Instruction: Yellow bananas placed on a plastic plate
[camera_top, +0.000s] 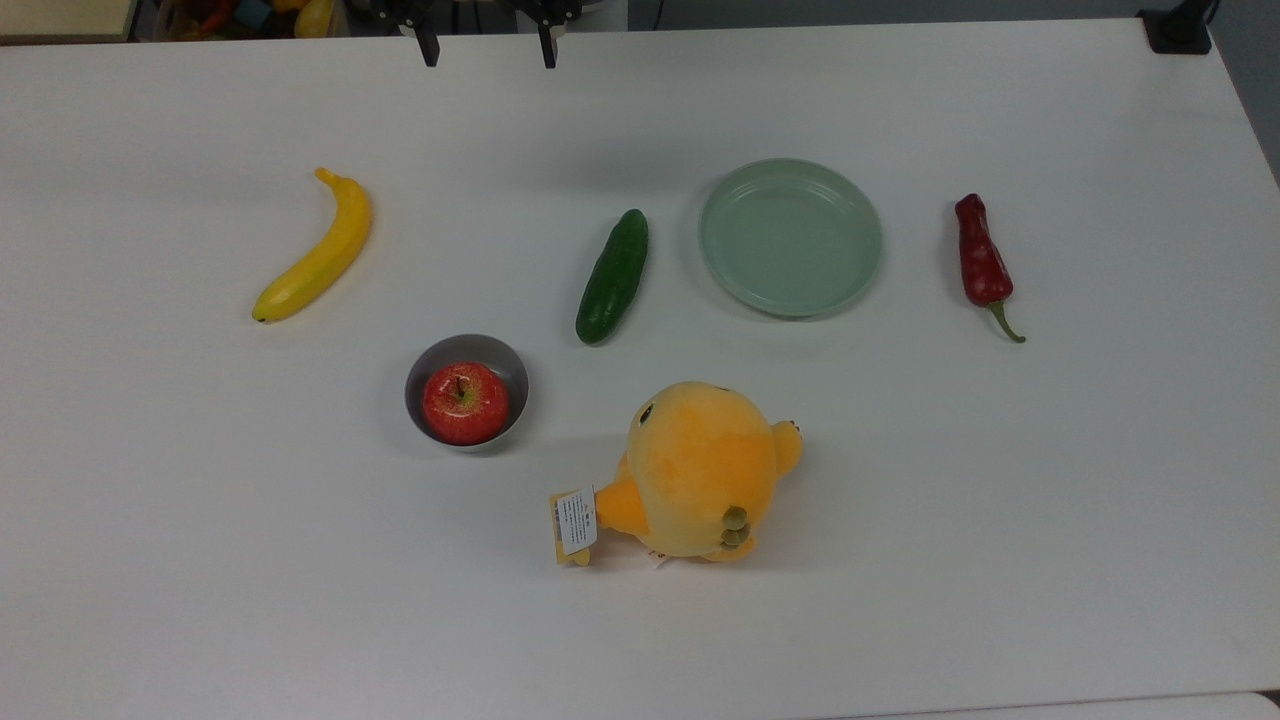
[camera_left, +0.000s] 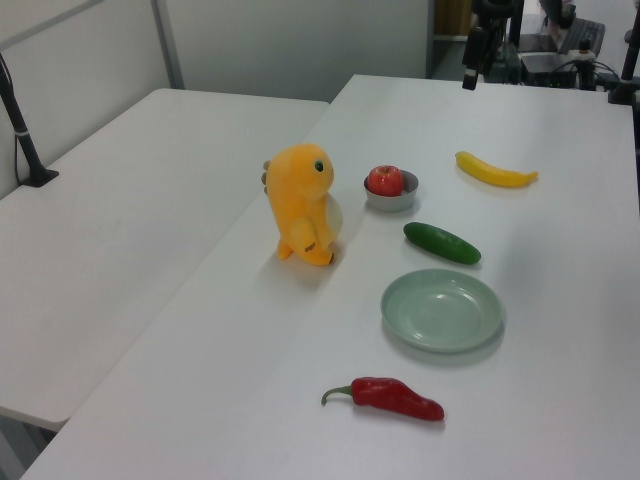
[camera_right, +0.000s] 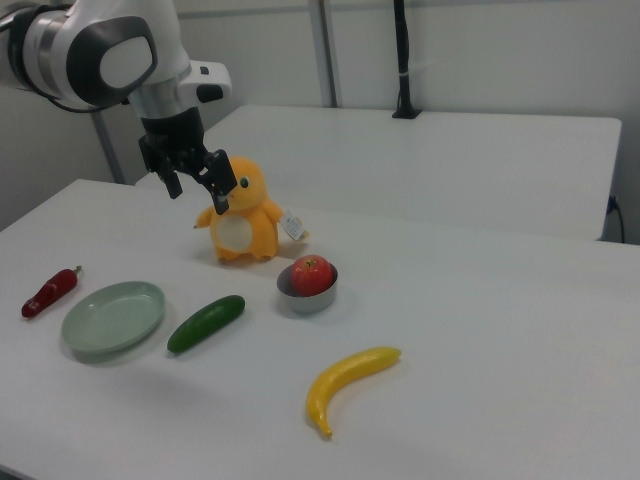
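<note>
The yellow banana (camera_top: 315, 250) lies on the white table at the top view's left, stem toward the far edge; it also appears in the left view (camera_left: 495, 170) and the right view (camera_right: 350, 385). The pale mint-green plastic plate (camera_top: 790, 237) sits empty at the top view's right of centre, well apart from the banana, with a green cucumber between them. The plate is also seen in the left view (camera_left: 441, 310) and the right view (camera_right: 113, 317). My gripper (camera_top: 489, 48) hangs open and empty above the table's far edge. In the right view the gripper (camera_right: 197, 188) hovers high, appearing beside the plush toy's head.
A dark green cucumber (camera_top: 612, 277) lies just left of the plate in the top view. A small grey bowl (camera_top: 425, 375) holds a red apple (camera_top: 465, 403). An orange-yellow plush toy (camera_top: 700, 470) stands near the front, a red chili pepper (camera_top: 982, 262) at the far right.
</note>
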